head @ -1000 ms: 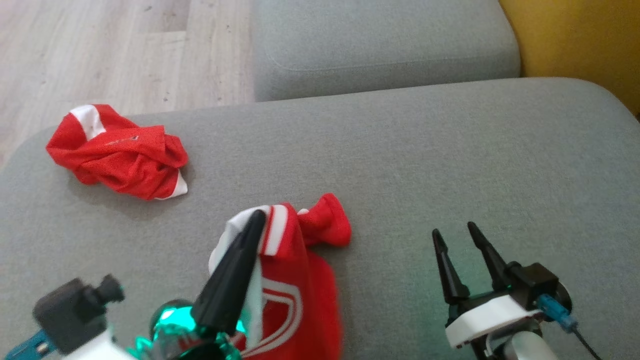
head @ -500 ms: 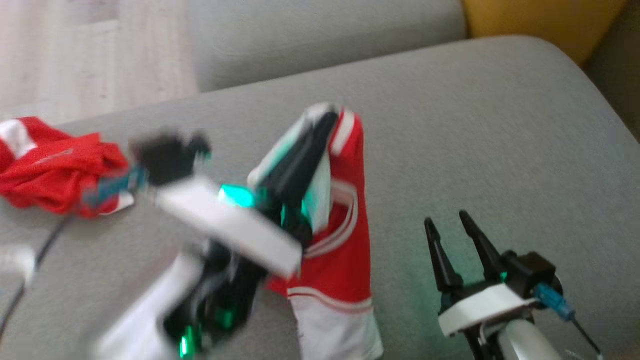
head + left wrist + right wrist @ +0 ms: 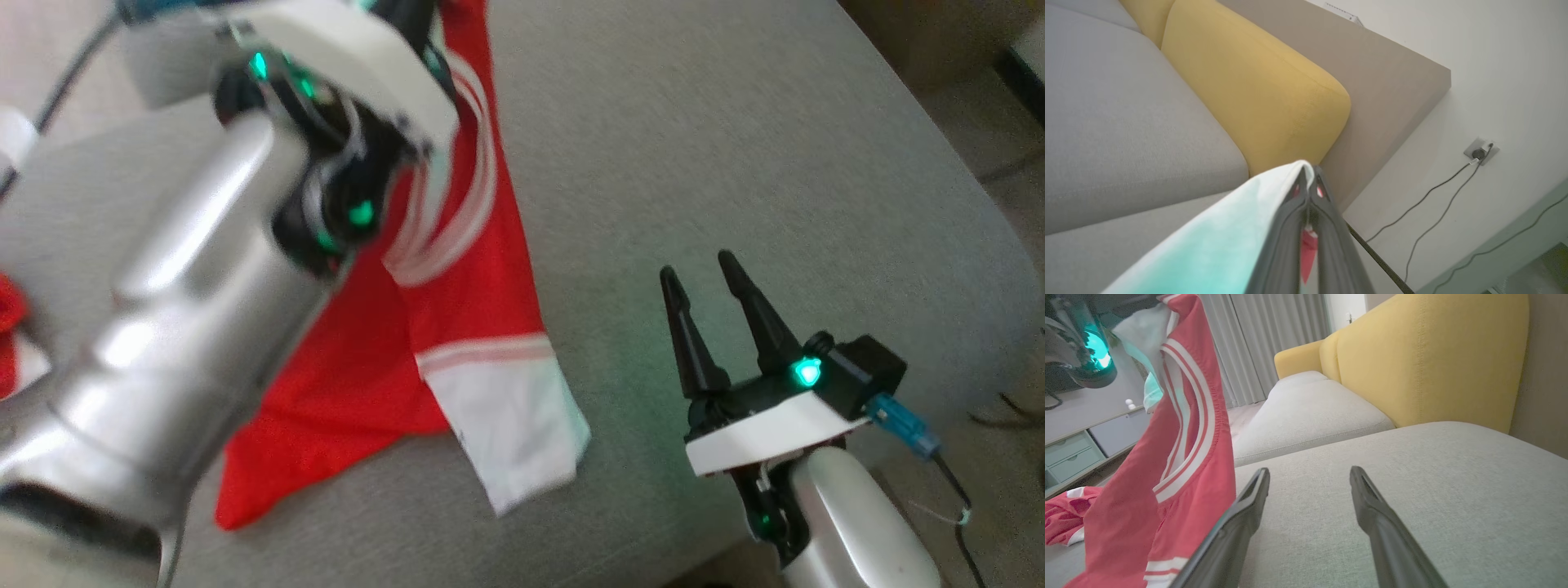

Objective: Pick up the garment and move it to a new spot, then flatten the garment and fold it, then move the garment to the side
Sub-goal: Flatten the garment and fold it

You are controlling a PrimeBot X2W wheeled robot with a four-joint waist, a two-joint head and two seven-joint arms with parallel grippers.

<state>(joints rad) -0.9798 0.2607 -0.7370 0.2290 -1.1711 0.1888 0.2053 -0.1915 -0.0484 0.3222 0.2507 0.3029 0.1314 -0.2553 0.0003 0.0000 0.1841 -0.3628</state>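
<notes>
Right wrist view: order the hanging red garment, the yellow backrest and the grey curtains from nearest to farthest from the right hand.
1. Hanging red garment, beside the right hand on that view's left.
2. Yellow backrest, ahead at upper right.
3. Grey curtains, far back at top centre.

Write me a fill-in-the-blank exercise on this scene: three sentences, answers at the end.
1. The left gripper is shut on a white and ____ garment.
2. The right gripper holds nothing; its jaws stand ____.
3. Behind the grey seat, the sofa's back cushion is ____.
Missing words: red; open; yellow.
</notes>
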